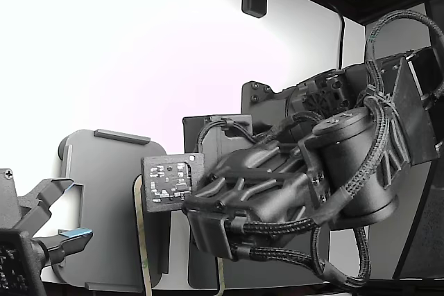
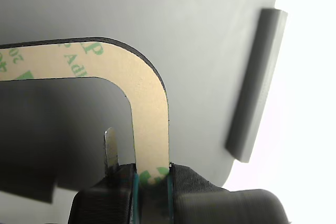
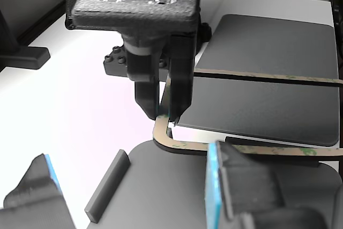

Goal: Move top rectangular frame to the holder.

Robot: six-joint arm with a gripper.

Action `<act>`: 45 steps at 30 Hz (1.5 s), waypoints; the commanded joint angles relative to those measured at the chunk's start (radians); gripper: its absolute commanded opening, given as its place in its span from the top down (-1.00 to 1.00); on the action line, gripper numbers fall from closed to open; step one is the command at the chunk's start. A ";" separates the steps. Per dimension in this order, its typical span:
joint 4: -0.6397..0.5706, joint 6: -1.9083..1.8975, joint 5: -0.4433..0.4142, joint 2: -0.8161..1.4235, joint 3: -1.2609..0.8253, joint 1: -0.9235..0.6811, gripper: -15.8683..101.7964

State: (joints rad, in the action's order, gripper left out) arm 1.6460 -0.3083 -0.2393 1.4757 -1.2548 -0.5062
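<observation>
Top rectangular frame (image 2: 149, 114) pinched at one rounded corner by end effector (image 2: 152, 179), closed on its edge, low centre of wrist view; long side running off toward upper left. Holder (image 2: 210, 40) beneath this corner, raised tab at right, but frame still to move sideways over holder before lowering

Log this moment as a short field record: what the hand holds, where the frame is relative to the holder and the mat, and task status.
hand: hand shut on the frame, fingers pinching one side near a rounded corner
frame: cream-tan frame with green print, held in the air
holder: light grey holder under the gripped corner, raised edge tab nearby
mat: dark grey mat beneath the far part of the frame
second hand: blue-padded, open, idle
status: frame not yet seated on the holder
</observation>
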 commanded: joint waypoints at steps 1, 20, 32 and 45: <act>0.009 -0.015 0.003 0.008 0.060 0.034 0.90; 0.009 -0.129 0.066 -0.124 0.204 0.147 0.90; 0.009 -0.092 0.048 -0.179 0.250 0.187 0.90; 0.009 -0.048 0.063 -0.232 0.272 0.204 0.90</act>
State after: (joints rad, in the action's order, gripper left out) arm 1.6460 -0.3620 -0.1795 1.2241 -1.0124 -0.3206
